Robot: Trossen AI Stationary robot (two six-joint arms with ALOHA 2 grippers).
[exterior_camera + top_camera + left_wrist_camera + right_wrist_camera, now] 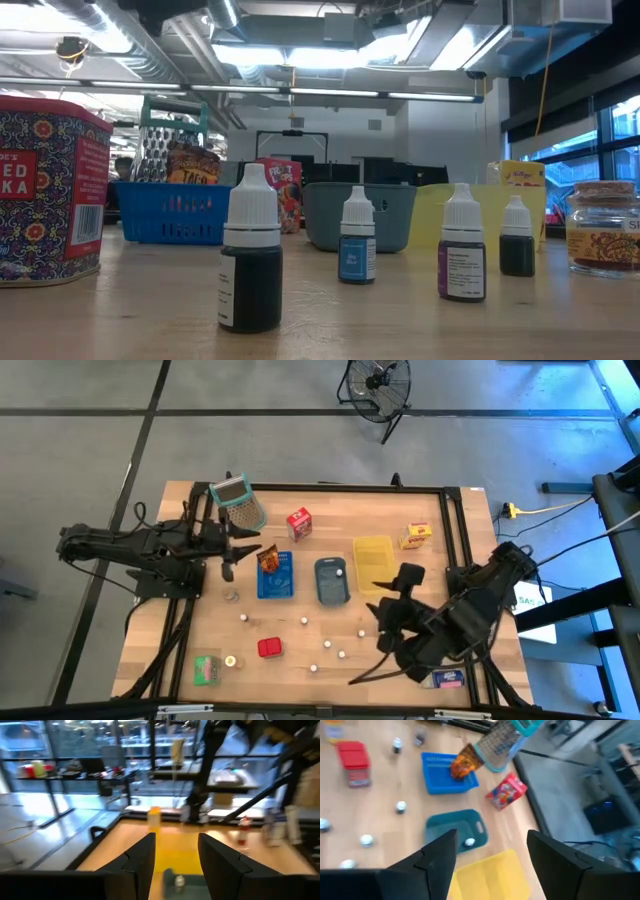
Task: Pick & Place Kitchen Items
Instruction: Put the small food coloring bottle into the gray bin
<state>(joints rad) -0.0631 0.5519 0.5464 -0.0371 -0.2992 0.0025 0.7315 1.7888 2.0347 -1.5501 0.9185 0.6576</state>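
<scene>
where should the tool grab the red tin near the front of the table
Come from straight above the red tin and close across its narrower sides. It stands alone on bare wood, the nearest dropper bottle well apart, so both fingers should have room.

Robotics lab or workshop space, not a home kitchen. Bare concrete floor (80,450) with dark seams, floor fan (378,382) standing behind a wooden bench table (320,500). Exposed ceiling ducts (430,30) and strip lights (330,92) overhead, big windows (55,750), shelving with gear behind.
</scene>
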